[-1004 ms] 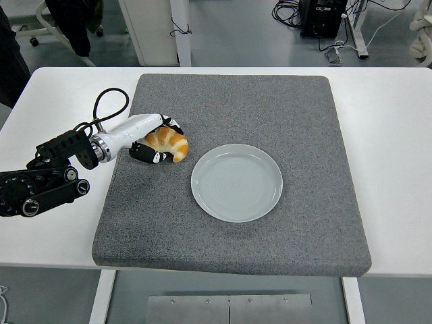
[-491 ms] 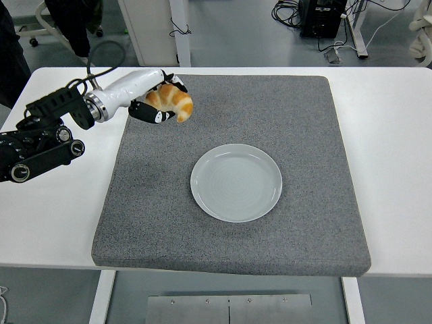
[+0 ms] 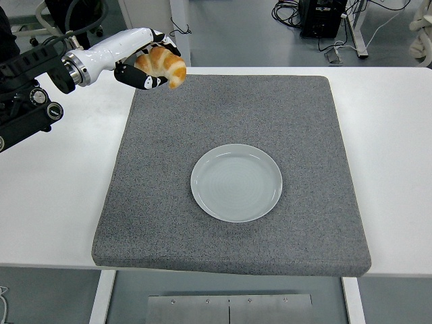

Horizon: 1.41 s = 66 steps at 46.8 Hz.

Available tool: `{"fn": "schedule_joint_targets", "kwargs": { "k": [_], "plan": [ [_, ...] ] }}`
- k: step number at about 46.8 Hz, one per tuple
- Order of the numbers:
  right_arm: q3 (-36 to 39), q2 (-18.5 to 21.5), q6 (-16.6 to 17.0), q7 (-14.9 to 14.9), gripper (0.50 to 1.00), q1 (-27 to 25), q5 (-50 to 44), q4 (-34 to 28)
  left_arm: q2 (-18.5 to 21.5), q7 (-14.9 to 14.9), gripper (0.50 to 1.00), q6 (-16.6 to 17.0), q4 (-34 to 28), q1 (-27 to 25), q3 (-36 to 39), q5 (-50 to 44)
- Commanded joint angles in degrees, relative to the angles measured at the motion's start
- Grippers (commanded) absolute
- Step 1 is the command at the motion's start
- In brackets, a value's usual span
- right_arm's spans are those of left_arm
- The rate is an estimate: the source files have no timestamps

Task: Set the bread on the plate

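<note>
A golden croissant [image 3: 163,65] hangs in the air over the far left corner of the grey mat [image 3: 229,169]. My left hand [image 3: 150,62] is shut on it, fingers wrapped over and under the bread, with the black forearm running back to the left edge. The pale grey plate [image 3: 236,182] lies empty at the middle of the mat, well to the right of and nearer than the hand. My right arm is out of view.
The mat covers most of the white table [image 3: 398,135]. Beyond the table's far edge are a white cabinet base [image 3: 152,27], cables and a black box [image 3: 324,17] on the floor.
My left hand has lifted the croissant off the mat and carried it up and away, toward the far left corner. The plate has not moved.
</note>
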Motion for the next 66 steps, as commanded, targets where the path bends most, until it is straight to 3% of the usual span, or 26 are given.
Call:
{"fn": "schedule_joint_targets", "kwargs": {
  "k": [1, 21, 47, 66],
  "plan": [
    [0.00, 0.00, 0.00, 0.00, 1.000, 0.00, 0.00, 0.00, -0.11, -0.97, 0.537, -1.63, 0.01, -0.16, -1.67, 0.00],
    [0.00, 0.00, 0.00, 0.00, 1.000, 0.00, 0.00, 0.00, -0.81, -2.03, 0.555, -9.46, -0.08, -0.86, -13.45, 3.60],
    [0.00, 0.00, 0.00, 0.00, 1.000, 0.00, 0.00, 0.00, -5.99, -1.68, 0.584, -9.72, -6.85, -0.95, -12.75, 5.45],
    [0.00, 0.00, 0.00, 0.00, 1.000, 0.00, 0.00, 0.00, -8.72, -1.59, 0.587, -9.63, -9.30, 3.27, -11.96, 10.63]
  ]
}}
